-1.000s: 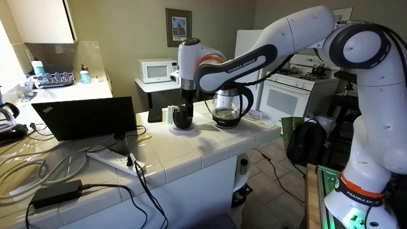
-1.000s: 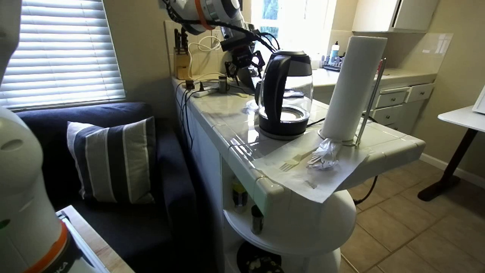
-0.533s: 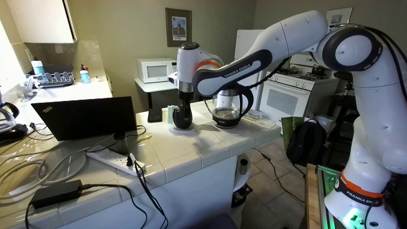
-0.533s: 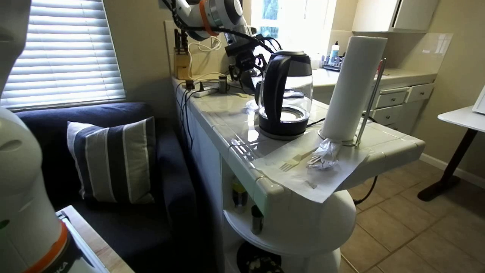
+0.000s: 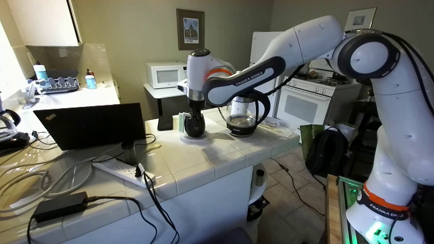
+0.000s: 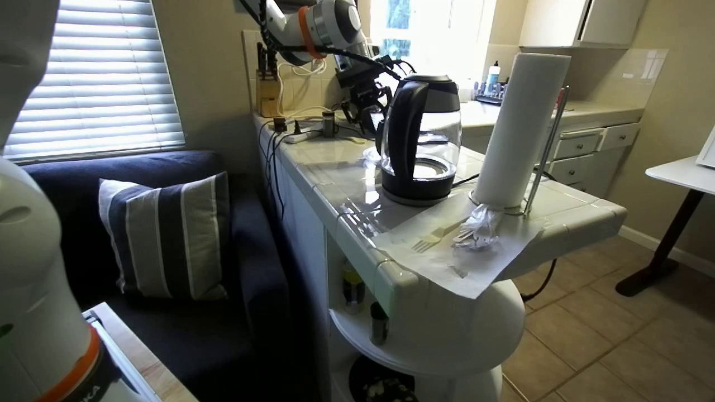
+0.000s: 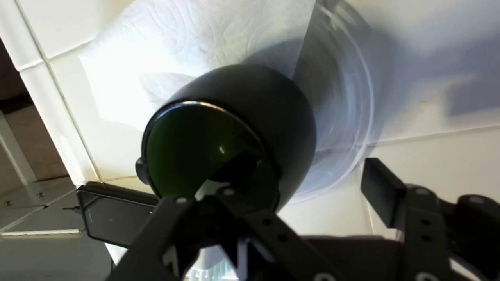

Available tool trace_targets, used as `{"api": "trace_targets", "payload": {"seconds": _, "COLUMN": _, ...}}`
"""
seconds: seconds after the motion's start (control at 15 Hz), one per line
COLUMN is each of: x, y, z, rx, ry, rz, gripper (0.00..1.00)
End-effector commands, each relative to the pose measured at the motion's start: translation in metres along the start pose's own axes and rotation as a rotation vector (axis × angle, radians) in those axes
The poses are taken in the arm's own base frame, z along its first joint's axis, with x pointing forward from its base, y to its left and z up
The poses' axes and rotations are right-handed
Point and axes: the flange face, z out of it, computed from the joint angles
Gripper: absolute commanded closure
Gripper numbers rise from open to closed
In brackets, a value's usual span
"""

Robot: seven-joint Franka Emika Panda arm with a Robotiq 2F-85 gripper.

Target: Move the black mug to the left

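Note:
The black mug (image 5: 195,128) stands upright on the tiled counter, on or against a clear round disc (image 7: 361,113). In the wrist view the mug (image 7: 269,101) shows a rounded dark wall and a dark green inside. In an exterior view only a dark sliver of it (image 6: 379,137) shows behind the coffee pot. My gripper (image 5: 196,114) is low over the mug. In the wrist view the gripper (image 7: 308,179) is open: one finger lies over the mug's mouth, seemingly inside the rim, and the other is outside, apart from the wall. How deep the inner finger reaches is hidden.
The glass coffee pot (image 5: 241,118) stands right of the mug. A pale green and white brush-like thing (image 5: 180,122) and a black phone-like slab (image 5: 165,123) lie left of it. A laptop (image 5: 91,125) and power strip (image 5: 123,171) are further left. White paper (image 7: 187,35) lies beside the mug.
The arm has come down and my gripper has shifted slightly left in an exterior view, so the fingers are now over the mug's mouth. The mug has not moved.

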Motion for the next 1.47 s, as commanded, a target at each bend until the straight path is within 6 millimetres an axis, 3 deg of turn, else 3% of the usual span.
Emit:
{"api": "trace_targets", "payload": {"seconds": 0.0, "x": 0.006, "y": 0.002, "z": 0.003, "rx": 0.009, "ry": 0.009, "rz": -0.028, "gripper": 0.56}}
{"api": "trace_targets", "payload": {"seconds": 0.07, "x": 0.006, "y": 0.002, "z": 0.004, "rx": 0.010, "ry": 0.008, "rz": -0.029, "gripper": 0.58}}
{"api": "trace_targets", "payload": {"seconds": 0.13, "x": 0.007, "y": 0.003, "z": 0.004, "rx": 0.011, "ry": 0.007, "rz": -0.030, "gripper": 0.72}}
{"api": "trace_targets", "payload": {"seconds": 0.2, "x": 0.007, "y": 0.003, "z": 0.004, "rx": 0.011, "ry": 0.007, "rz": -0.030, "gripper": 0.78}}
{"api": "trace_targets", "payload": {"seconds": 0.33, "x": 0.006, "y": 0.005, "z": 0.003, "rx": 0.010, "ry": 0.000, "rz": -0.026, "gripper": 0.82}}
{"api": "trace_targets", "payload": {"seconds": 0.4, "x": 0.005, "y": 0.005, "z": 0.004, "rx": 0.006, "ry": -0.014, "rz": -0.015, "gripper": 1.00}}
{"api": "trace_targets", "payload": {"seconds": 0.73, "x": 0.004, "y": 0.001, "z": 0.011, "rx": 0.008, "ry": -0.047, "rz": 0.004, "gripper": 0.98}}
{"api": "trace_targets", "payload": {"seconds": 1.4, "x": 0.010, "y": 0.001, "z": -0.034, "rx": -0.019, "ry": -0.050, "rz": 0.062, "gripper": 0.98}}
